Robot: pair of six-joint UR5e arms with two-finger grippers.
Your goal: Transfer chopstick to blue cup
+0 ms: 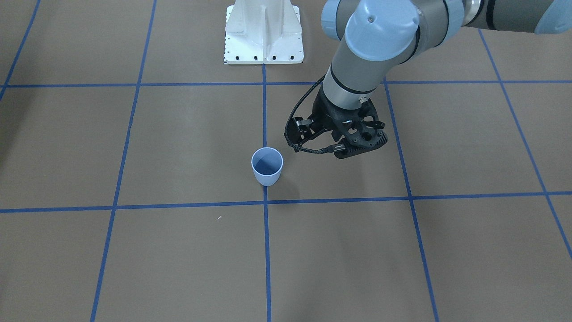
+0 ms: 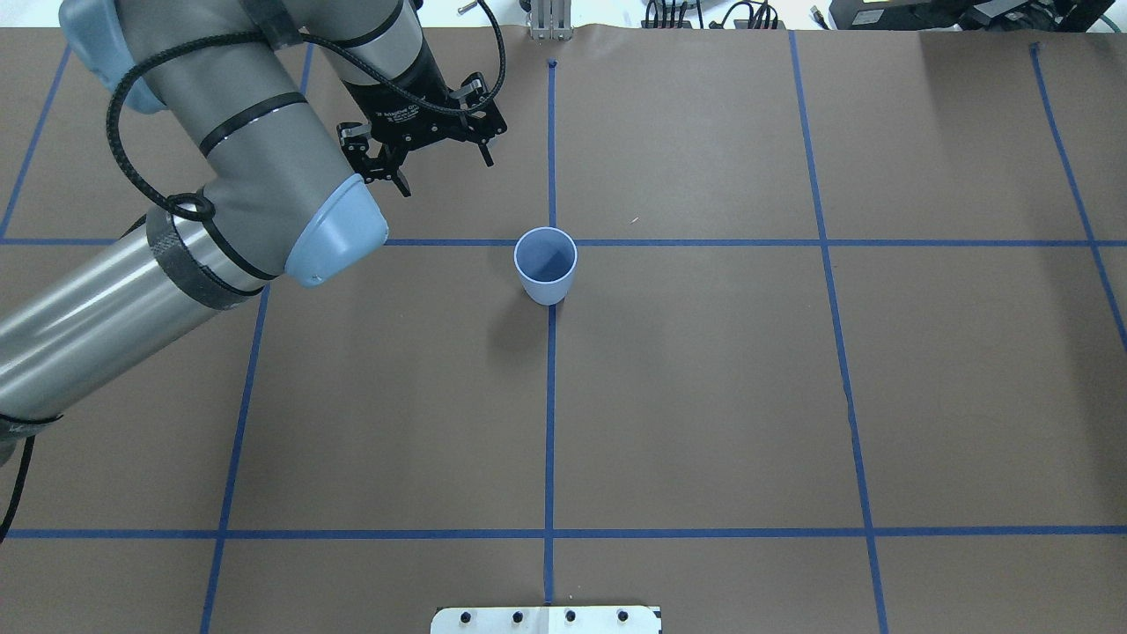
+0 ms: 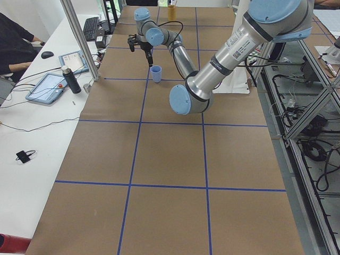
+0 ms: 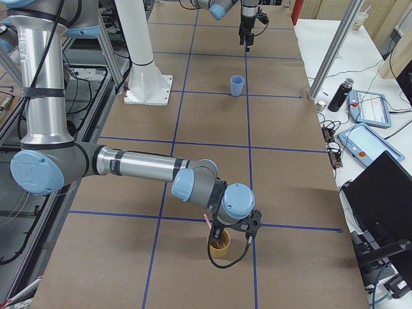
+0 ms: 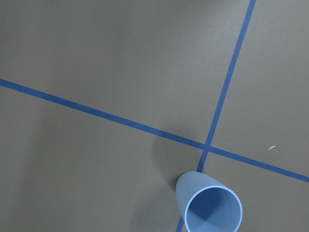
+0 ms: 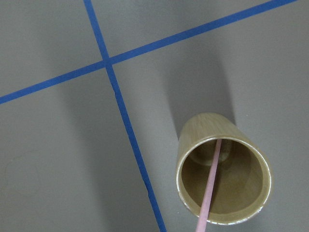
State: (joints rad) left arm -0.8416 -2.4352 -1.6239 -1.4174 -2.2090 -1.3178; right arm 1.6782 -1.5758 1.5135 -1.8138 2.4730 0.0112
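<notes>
The blue cup (image 1: 267,167) stands upright and empty on a blue tape crossing at the table's middle; it also shows in the overhead view (image 2: 546,264) and the left wrist view (image 5: 208,208). My left gripper (image 2: 445,174) is open and empty, hovering beyond the cup and to its left, apart from it. A pale pink chopstick (image 6: 211,186) leans inside a bamboo cup (image 6: 190,145) at the table's right end. My right gripper (image 4: 223,237) hangs just over that bamboo cup (image 4: 219,250); it is open, but I cannot tell whether it touches the stick.
The white robot base (image 1: 263,36) stands at the table's robot side. Blue tape lines grid the brown table. An aluminium post (image 3: 79,37), a dark bottle (image 3: 70,79) and tablets stand on the operators' desk beside the table.
</notes>
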